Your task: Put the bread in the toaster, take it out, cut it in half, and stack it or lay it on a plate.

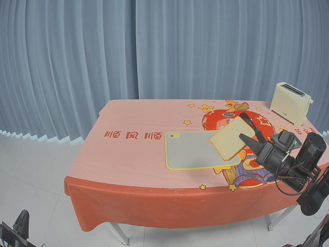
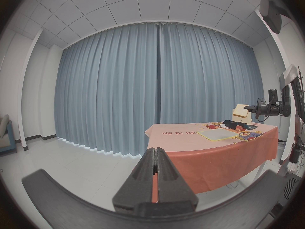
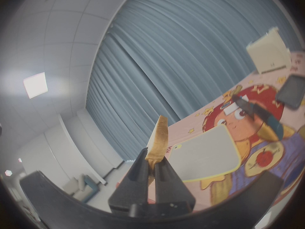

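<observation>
Now the bread (image 1: 230, 138) is in the air, above the right end of the cutting board (image 1: 192, 150) and not touching it. The right claw (image 1: 247, 138) is closed narrow on the near-right edge of the slice, so the slice stands out from the claw toward the far left, tilted, with its broad face turned up toward the head view. In the right wrist view the slice (image 3: 159, 137) rises thin, edge-on, from between the 2 fingers (image 3: 170, 172).

The toaster (image 1: 290, 103) stands at the far right corner of the bench (image 1: 137, 120), well apart from the bread, so it lies far and right from the claw. Its slot on top runs from far left to near right. I judge that the thin edge of the slice must be turned along this slot before it can go down. The right arm is much nearer. The left claw (image 2: 154, 175) is closed on nothing, low and far off the left side of the bench.

A knife (image 1: 249, 120) lies on the bench just behind the bread. The bench has a pink and red cloth. Behind is a blue-grey curtain (image 1: 137, 35), and below is a pale tiled floor (image 1: 31, 175).
</observation>
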